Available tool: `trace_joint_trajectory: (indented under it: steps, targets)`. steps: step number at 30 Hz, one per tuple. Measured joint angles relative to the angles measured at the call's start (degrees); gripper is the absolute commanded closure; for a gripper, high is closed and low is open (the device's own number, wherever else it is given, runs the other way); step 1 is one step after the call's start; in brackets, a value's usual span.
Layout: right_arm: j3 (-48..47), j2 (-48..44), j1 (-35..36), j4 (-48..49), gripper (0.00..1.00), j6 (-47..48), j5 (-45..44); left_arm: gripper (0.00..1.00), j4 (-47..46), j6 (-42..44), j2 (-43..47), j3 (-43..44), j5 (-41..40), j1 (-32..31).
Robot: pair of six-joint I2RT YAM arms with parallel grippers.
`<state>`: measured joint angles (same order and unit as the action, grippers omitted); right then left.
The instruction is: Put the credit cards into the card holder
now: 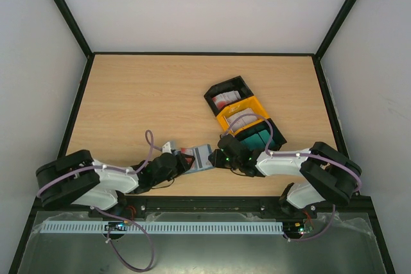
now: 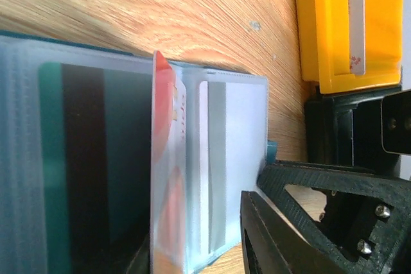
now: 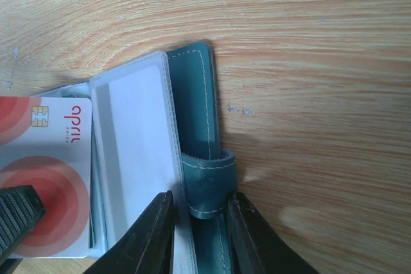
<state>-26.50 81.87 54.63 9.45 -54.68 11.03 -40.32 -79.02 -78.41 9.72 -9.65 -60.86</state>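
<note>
Wooden table (image 1: 141, 94), right claw (image 3: 201, 198) pinching open card holder (image 3: 192, 107), credit card (image 3: 45, 178) against its sleeves (left claw (image 1: 182, 158) state unclear)

The top view looks steeply down from high behind the 6 o'clock edge, taking in the whole tabletop (image 1: 141, 94); both wrist views hover very close, facing down at the wood; all three share the open card holder (image 1: 202, 156), toward 6 o'clock overhead.

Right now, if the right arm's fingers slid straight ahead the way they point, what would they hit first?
The snap tab of the card holder, which sits between the right fingers, apparently pinched. Past the holder, only bare table shows.
</note>
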Motion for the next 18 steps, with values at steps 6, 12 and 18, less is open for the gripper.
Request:
trace_joint_trajectory:
  steps: [6, 12, 18]
  targets:
    - [0.0, 0.0, 0.0, 0.0, 0.78, 0.0, 0.0, 0.7, 7.1, 0.7, 4.8, 0.5, -2.3, 0.0]
    - [0.0, 0.0, 0.0, 0.0, 0.78, 0.0, 0.0, 0.72, 10.3, 1.3, 6.4, 0.8, -3.1, 0.0]
    - [0.0, 0.0, 0.0, 0.0, 0.78, 0.0, 0.0, 0.85, 13.8, 2.1, 8.5, 0.8, -4.3, 0.0]
